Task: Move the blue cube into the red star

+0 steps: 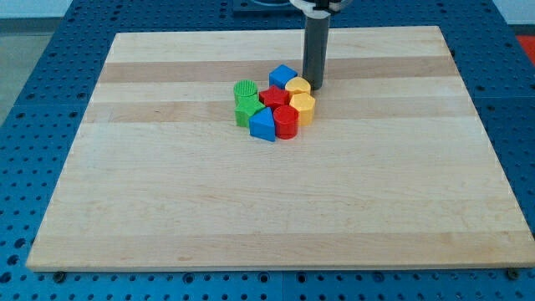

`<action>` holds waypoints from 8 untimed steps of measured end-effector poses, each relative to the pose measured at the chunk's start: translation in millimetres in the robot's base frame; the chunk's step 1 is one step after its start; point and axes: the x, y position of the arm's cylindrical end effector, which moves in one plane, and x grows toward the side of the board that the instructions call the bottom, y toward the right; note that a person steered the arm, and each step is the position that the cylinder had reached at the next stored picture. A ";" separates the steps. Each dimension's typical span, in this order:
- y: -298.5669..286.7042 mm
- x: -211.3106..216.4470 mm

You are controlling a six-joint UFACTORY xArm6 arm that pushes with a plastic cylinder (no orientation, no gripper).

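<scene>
My tip (317,86) rests on the board (167,209), a plain rod end with nothing to spread or pinch. It stands just beside the upper yellow block (298,85), on that block's right, perhaps touching it; I cannot tell. The blue cube (282,77) lies to the view's left of my tip, with that yellow block partly between us. The cube sits at the cluster's top and touches the red star (272,97) just below it. Around them crowd a second yellow block (303,108), a red cylinder (286,122), a blue wedge-like block (262,125) and two green blocks (246,99).
</scene>
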 end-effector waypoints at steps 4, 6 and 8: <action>-10.0 -32.8; -28.7 -32.9; -36.3 -32.4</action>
